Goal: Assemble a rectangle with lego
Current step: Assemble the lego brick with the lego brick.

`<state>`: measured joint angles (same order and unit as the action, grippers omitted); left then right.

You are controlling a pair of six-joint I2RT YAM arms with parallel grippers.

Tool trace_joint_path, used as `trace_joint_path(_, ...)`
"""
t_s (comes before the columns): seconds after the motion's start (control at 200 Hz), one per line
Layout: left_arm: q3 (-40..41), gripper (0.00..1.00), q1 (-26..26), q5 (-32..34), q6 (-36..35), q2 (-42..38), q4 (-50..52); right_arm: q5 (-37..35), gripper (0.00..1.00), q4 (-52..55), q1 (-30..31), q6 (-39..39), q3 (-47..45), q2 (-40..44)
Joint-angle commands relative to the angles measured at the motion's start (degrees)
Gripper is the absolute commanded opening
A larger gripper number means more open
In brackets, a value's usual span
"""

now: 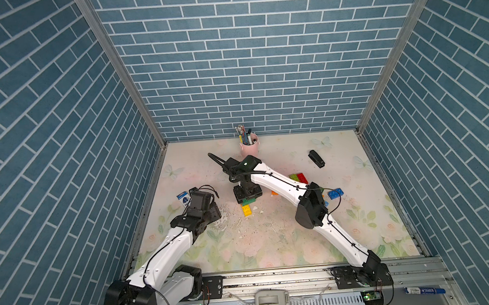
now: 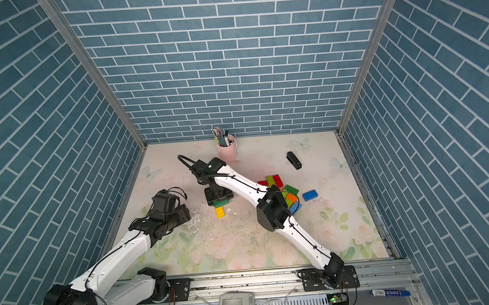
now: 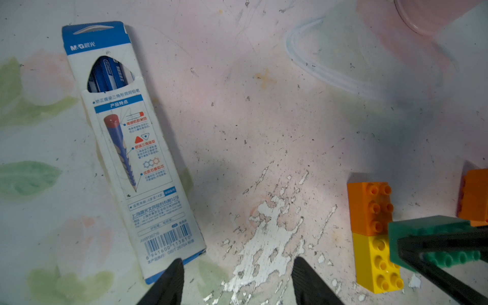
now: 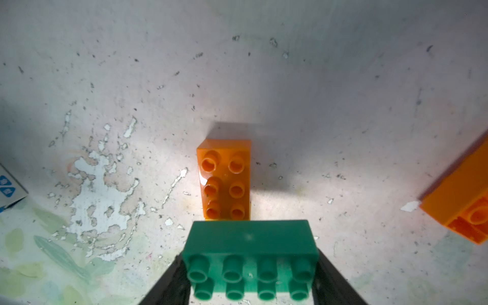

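Over the orange brick (image 4: pixel 224 182) and yellow brick (image 3: pixel 377 261), we should square the green brick (image 4: pixel 250 237), clamped between the fingers of the right gripper (image 4: pixel 252 286), before lowering; the left gripper (image 3: pixel 237 264) gapes empty.

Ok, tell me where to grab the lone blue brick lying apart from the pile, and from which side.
Take the blue brick across its narrow width, pinching the two long smooth side walls, and come straight down from above. It lies flat with its studs up and nothing touches it, so both long walls look free. The studded top gives no flat hold.
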<state>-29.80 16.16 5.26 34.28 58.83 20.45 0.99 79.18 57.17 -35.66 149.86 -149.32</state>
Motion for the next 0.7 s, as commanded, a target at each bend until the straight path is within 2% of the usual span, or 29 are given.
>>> trace_joint_path(0.0, 0.33, 0.67, 0.27, 0.49, -0.39, -0.1, -0.5, 0.22, 0.25, 0.8, 0.3, 0.43, 0.88, -1.36)
trace_joint_path(0.695, 0.58, 0.66, 0.25, 0.28, -0.3, -0.21, -0.5, 0.91, 0.2, 0.01, 0.4, 1.07, 0.07, -2.05)
